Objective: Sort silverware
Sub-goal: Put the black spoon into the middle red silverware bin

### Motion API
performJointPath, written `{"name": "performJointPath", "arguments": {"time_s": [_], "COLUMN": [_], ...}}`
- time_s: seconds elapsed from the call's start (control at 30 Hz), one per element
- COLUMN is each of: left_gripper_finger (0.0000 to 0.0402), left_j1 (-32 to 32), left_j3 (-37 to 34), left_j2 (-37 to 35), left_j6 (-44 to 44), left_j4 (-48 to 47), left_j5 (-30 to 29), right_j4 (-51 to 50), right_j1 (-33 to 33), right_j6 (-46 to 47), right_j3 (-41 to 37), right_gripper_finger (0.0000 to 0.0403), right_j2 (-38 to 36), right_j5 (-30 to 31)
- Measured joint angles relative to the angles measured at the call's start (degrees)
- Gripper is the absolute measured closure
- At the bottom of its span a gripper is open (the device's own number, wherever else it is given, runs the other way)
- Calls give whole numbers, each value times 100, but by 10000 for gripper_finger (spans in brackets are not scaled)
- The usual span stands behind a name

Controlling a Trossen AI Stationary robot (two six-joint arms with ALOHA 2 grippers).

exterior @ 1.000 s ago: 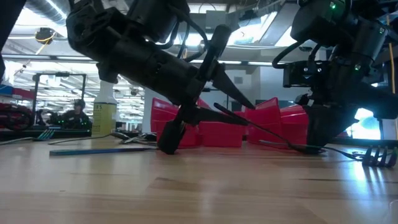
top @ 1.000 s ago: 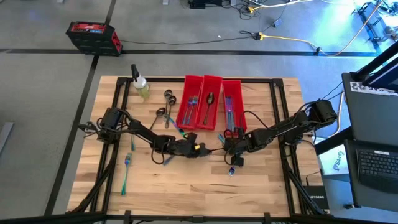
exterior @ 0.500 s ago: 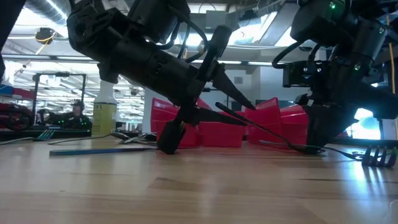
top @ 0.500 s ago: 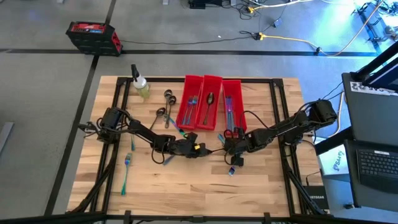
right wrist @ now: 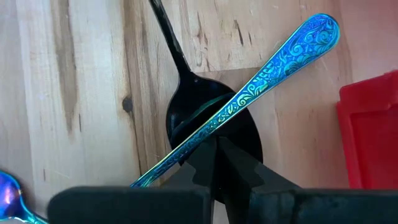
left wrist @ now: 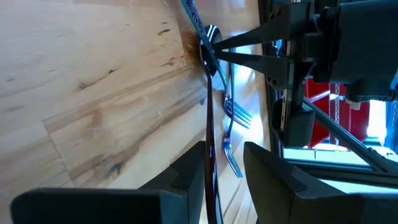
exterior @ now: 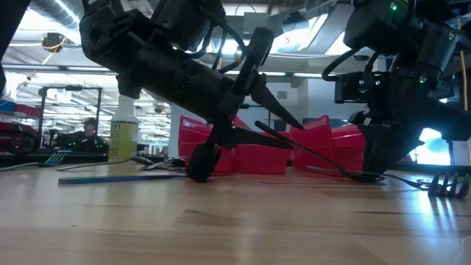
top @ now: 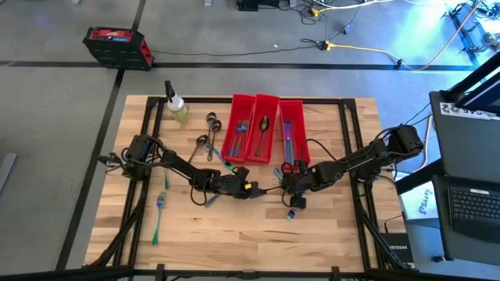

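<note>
I have the left gripper (left wrist: 224, 180) part open around the handle of a dark spoon (right wrist: 211, 130) near the middle of the table (top: 234, 234), bowl still resting on the wood. The right gripper (right wrist: 222, 163) has its fingers pressed together on an iridescent blue handle (right wrist: 267, 68) that lies across that same bowl. My worry is that lifting either piece drags the other, because they cross and touch. The three red bins (top: 264, 129) sit toward the table's far edge; a tangled lift could drop a piece outside them. Loose forks (left wrist: 231, 130) lie just beside.
</note>
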Motion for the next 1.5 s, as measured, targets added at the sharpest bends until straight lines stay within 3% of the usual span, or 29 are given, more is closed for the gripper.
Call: {"name": "performJointPath", "arguments": {"time_s": [0.2,0.4,0.67,0.9,1.5], "left_gripper_finger": [320,391,399,367,240], "left_j1": [-4,-13,-11,-15,-6], "left_j3": [0,0,-7,-13,-2], "left_j2": [0,0,0,2,2], "left_j6": [84,200,150,152,-65], "left_j4": [1,4,12,77,16], "left_j5": [73,-14,-134,-265,-314], "right_j4": [-1,-2,-4,-2,0], "right_j1": [0,0,2,2,2], "right_j6": [0,0,-2,-2,-9], "right_j3": [0,0,2,2,2], "right_gripper_finger": [403,403,403,403,403], "right_j2": [0,0,0,0,2], "right_j5": [0,0,0,0,-2]}}
